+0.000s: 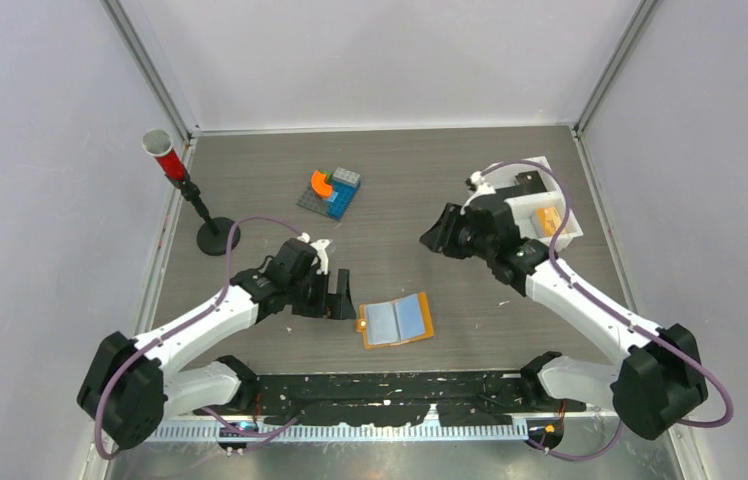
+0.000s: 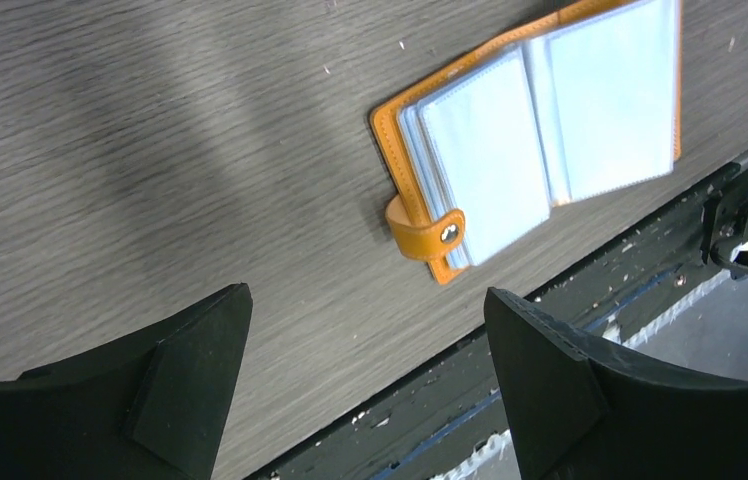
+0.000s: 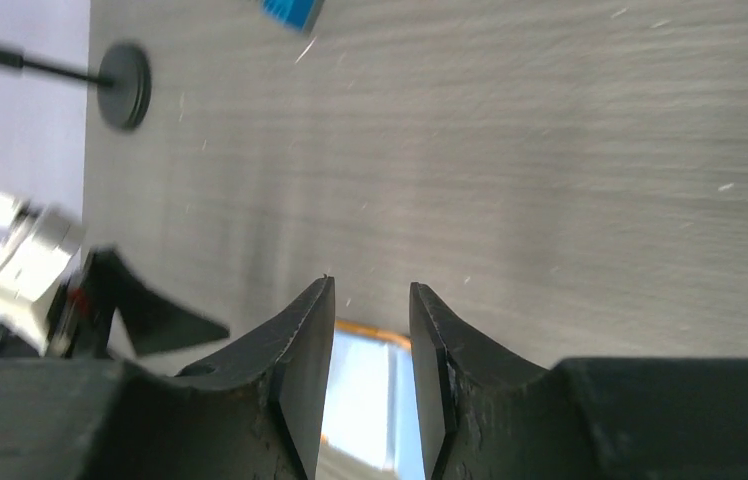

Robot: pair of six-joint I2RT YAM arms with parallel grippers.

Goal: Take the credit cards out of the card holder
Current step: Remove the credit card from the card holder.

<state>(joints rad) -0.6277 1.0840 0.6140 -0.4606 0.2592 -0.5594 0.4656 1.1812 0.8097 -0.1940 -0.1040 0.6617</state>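
Note:
The card holder (image 1: 396, 321) lies open flat near the front edge, tan-orange with pale blue clear sleeves (image 2: 540, 130) and a snap tab (image 2: 430, 235). No credit cards show in the sleeves. A dark flat shape (image 1: 528, 184) lies in the white tray's far compartment, partly hidden by my right wrist; I cannot tell whether it is a card. My left gripper (image 1: 335, 305) (image 2: 367, 292) hangs open just left of the holder, with nothing between its fingers. Up and to the right of the holder, my right gripper (image 1: 432, 242) (image 3: 372, 284) is open by a narrow gap, empty, and the holder (image 3: 365, 380) shows through that gap.
A white two-compartment tray (image 1: 562, 236) at the right holds a small orange block (image 1: 548, 220). A grey plate with blue and orange bricks (image 1: 331, 190) sits at the back centre. A black stand (image 1: 217, 237) with a red cup (image 1: 165, 152) rises at the left. A black rail (image 1: 400, 385) borders the front.

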